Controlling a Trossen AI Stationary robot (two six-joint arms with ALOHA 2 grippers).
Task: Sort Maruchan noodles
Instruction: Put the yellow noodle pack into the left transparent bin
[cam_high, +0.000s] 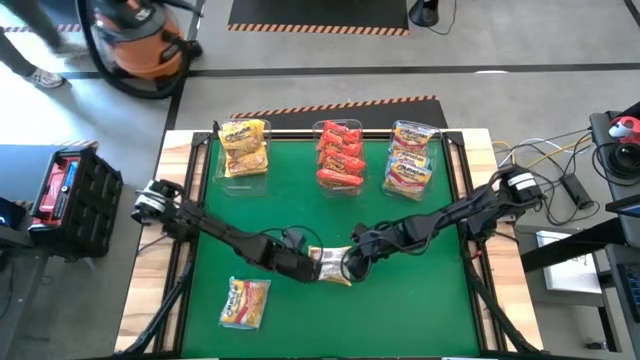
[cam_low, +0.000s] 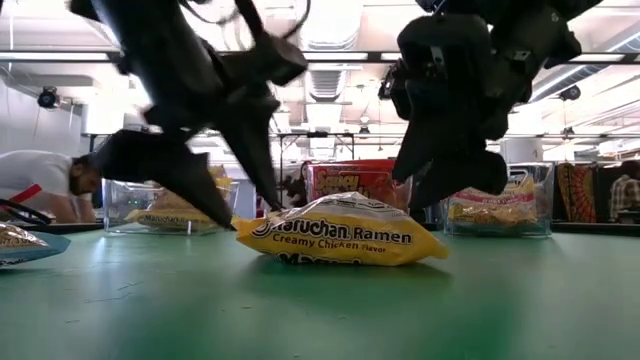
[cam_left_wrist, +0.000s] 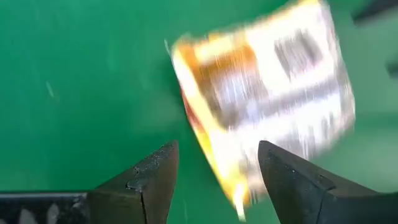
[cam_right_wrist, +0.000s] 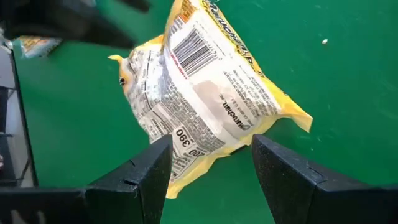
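Two dark grippers, left (cam_high: 305, 266) and right (cam_high: 350, 267), fingers spread, are poised flanking one yellow crinkly plastic Maruchan packet (cam_high: 330, 265), ungripped.

The green table (cam_high: 420, 300) bears three clear bins (cam_high: 243, 150) and two loose noodle packets (cam_high: 246, 302).

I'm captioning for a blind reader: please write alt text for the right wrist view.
A yellow Maruchan noodle packet lies barcode-side up on the green table, just beyond the right hand, whose two dark fingers stand open.
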